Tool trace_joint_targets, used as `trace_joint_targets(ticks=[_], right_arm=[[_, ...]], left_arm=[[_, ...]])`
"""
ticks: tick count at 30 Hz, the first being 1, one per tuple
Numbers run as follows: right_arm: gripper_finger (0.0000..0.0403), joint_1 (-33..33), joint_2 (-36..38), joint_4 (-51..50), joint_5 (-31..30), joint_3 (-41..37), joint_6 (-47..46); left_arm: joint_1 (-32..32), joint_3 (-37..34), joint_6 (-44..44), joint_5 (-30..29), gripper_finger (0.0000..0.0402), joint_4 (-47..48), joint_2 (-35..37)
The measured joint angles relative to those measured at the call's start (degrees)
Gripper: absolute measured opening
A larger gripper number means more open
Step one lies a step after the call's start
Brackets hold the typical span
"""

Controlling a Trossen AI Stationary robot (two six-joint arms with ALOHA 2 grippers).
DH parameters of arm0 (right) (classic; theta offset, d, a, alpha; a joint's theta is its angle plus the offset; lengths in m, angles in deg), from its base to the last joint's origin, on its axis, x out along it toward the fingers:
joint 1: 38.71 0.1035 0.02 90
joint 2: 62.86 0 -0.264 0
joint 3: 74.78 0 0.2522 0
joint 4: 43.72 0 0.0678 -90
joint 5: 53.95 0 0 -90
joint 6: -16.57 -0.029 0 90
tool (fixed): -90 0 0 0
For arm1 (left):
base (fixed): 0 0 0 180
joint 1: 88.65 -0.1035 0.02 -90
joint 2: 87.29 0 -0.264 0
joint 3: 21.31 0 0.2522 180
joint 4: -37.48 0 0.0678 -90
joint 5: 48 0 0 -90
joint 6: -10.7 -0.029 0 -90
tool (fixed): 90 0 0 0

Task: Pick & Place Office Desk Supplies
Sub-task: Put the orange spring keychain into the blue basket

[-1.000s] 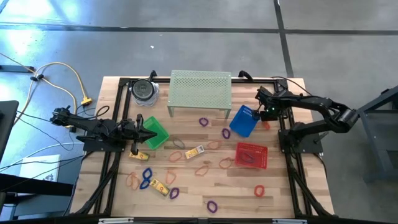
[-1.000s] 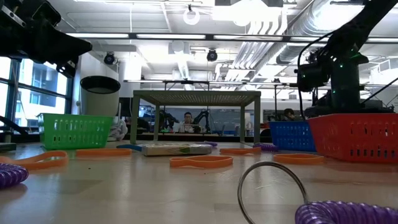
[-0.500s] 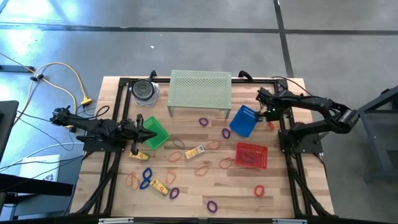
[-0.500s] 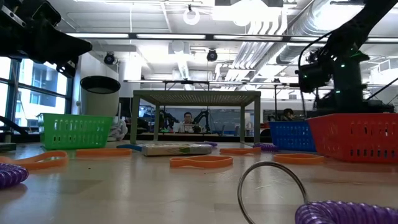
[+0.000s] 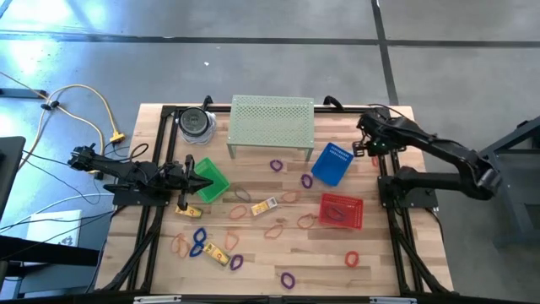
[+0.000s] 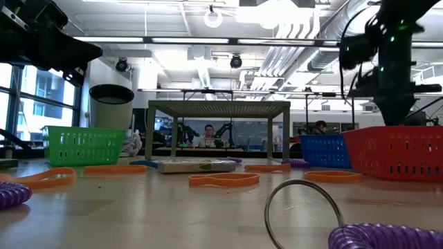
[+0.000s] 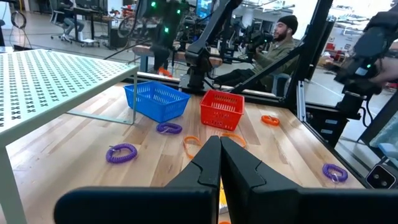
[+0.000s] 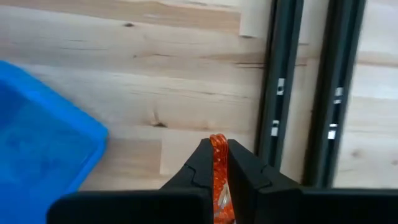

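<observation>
My right gripper [image 5: 372, 153] hangs above the table's far right corner, just right of the blue basket [image 5: 331, 164], shut on an orange-red band loop [image 8: 217, 163]. My left gripper [image 5: 208, 180] waits shut at the left, level over the green basket [image 5: 213, 181]; its fingers [image 7: 219, 149] hold nothing. Purple [image 5: 276, 165], blue [image 5: 199, 236] and orange-tan [image 5: 275, 230] band loops and yellow oblong pieces [image 5: 265, 205] lie flat on the wooden table [image 5: 253, 266]. My right gripper pinches the orange-red band loop between its two fingers; the loop's edge [image 8: 217, 144] sticks out past the fingertips. The fingers come from above, pointing steeply down. The band is lifted clear of the table.
A red basket [image 5: 341, 210] stands at the right, nearer than the blue one. The pale green perforated stand [image 5: 272, 125] and the dark-lidded clear jar [image 5: 196, 123] sit at the far edge. Black frame rails [image 8: 283, 93] run under my right gripper. A person [image 7: 273, 46] sits beyond the table.
My right gripper has risen from table level beside the blue basket and shifted toward the table's right edge, tipping to point more steeply down. The orange-red band has come up off the table with it.
</observation>
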State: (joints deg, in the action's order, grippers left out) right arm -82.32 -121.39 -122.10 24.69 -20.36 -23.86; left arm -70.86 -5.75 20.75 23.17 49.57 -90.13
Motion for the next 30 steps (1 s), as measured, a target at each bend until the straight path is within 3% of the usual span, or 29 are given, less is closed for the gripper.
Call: trace_joint_targets(ticks=[6, 14, 22, 30], right_arm=[[0.0013, 5.88, 4.21, -4.6, -0.05, 7.17, -0.02], [0.0013, 16.36, 3.79, 3.08, -0.7, 11.05, -0.2], [0.0013, 25.87, -6.97, 13.99, -0.72, 10.92, 0.65], [0.0019, 27.28, -20.11, 15.99, -1.98, 10.92, 1.04]], left_arm=[[0.0, 0.0, 0.0, 0.0, 0.0, -0.01, -0.01], [0.0, 0.0, 0.0, 0.0, 0.0, -0.02, 0.0], [0.0, 0.0, 0.0, 0.0, 0.0, 0.0, 0.01], [0.01, 0.0, 0.1, 0.0, 0.0, 0.21, 0.0]])
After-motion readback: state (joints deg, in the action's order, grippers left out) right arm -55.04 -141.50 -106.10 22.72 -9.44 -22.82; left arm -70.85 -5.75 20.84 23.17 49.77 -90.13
